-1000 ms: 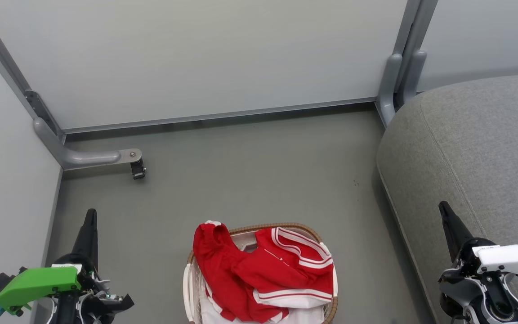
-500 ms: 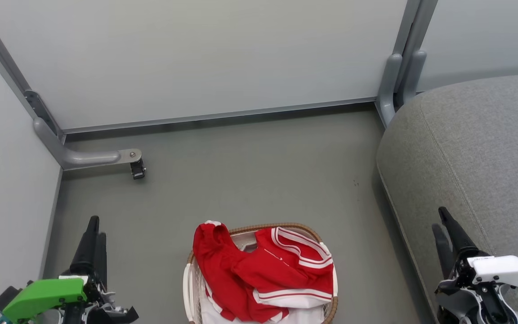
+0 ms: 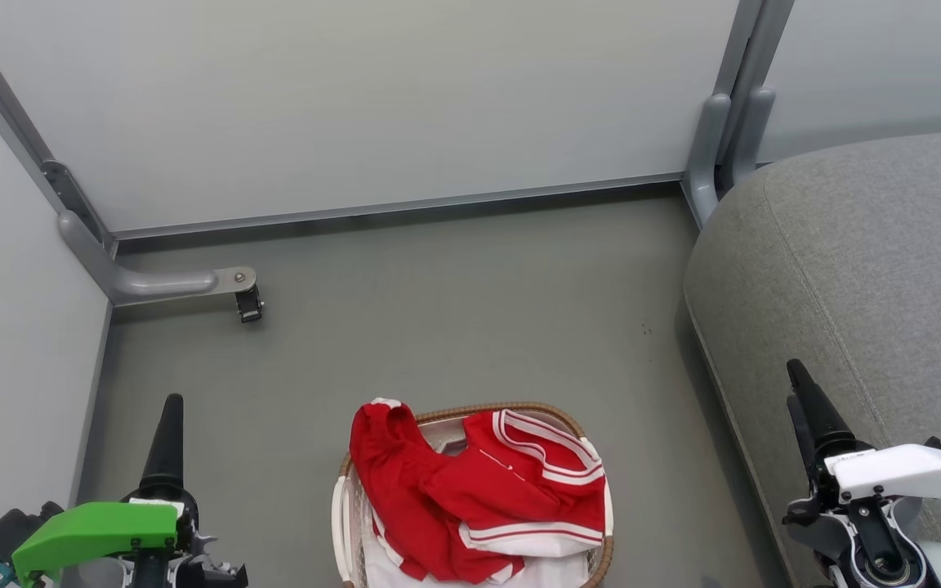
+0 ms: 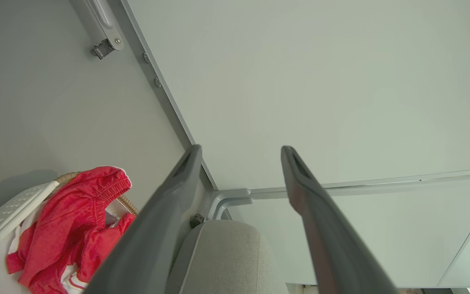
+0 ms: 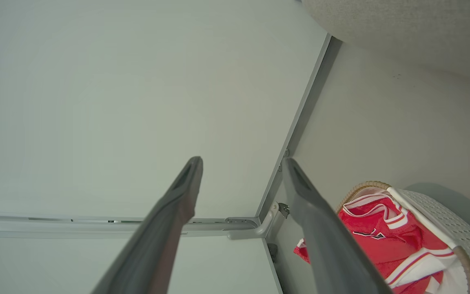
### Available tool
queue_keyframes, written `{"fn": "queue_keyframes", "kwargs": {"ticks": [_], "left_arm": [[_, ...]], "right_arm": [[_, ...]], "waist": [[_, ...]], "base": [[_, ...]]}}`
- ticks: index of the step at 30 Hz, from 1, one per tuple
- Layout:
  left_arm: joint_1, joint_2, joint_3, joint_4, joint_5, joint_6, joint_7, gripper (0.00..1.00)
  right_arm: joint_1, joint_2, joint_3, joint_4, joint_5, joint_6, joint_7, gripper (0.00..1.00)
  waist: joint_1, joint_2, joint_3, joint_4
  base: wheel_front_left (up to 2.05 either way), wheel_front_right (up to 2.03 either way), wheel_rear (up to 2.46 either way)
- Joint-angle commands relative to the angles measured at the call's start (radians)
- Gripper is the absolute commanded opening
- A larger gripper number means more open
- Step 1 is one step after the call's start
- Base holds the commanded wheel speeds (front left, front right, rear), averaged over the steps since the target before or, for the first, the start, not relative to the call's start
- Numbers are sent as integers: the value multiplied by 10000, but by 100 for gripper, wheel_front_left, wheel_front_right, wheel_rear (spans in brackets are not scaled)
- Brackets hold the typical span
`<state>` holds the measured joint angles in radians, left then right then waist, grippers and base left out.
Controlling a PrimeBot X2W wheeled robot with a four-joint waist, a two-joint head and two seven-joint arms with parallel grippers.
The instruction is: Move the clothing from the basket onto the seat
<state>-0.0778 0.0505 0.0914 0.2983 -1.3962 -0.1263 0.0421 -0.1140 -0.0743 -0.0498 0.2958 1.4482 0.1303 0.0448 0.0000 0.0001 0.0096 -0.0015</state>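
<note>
Clothing fills the basket midway between the open left hand and the open right hand beside the seat.

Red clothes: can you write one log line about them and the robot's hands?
clothing: in basket | seat: no clothing yet | left hand: open, empty | right hand: open, empty | step: pick not started

Smooth grey floor; pale partition panels; grey metal frame foot with caster.
</note>
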Motion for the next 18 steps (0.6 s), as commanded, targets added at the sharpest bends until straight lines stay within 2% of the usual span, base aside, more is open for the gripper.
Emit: {"fn": "queue_keyframes", "kwargs": {"ticks": [1,18], "left_arm": [[-322,130,-38,-101,555,-22,-106,100],[-123,139,-189,-38,4119,45,-783,100]], "right_arm": [[-319,-126,108,-142,-439,3,-125,100],[-436,-442,917,-157,-3485,3,-804,100]], "waist": [[0,-1,8,-1],[0,-1,85,6]], "base": [[0,0,0],[0,0,0]]}}
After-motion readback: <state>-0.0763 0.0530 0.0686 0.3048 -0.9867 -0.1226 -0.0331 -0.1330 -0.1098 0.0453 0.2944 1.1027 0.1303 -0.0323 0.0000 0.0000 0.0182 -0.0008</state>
